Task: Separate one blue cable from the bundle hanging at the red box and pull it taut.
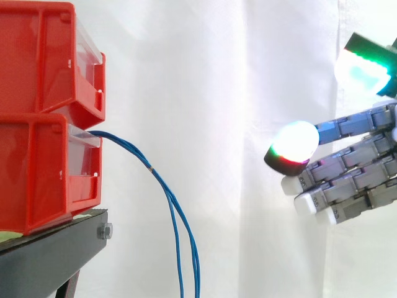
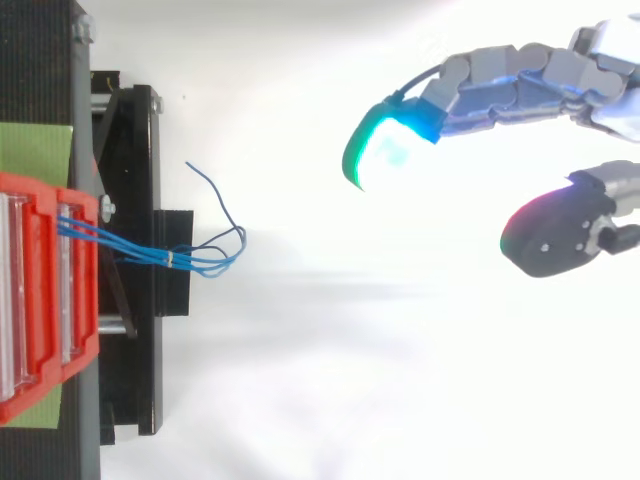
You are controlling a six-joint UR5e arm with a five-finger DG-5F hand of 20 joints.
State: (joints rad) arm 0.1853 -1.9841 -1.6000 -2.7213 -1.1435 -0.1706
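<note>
Thin blue cables [image 1: 127,140] issue as a bundle from the front lip of the lower red box [image 1: 37,174], at 9 o'clock in the side view. They arc toward 4 o'clock, pass a small pale tie [image 1: 151,166], then hang slack toward 6 o'clock, splaying slightly. From above, one loose end [image 2: 205,182] strays toward 12 o'clock.
</note>
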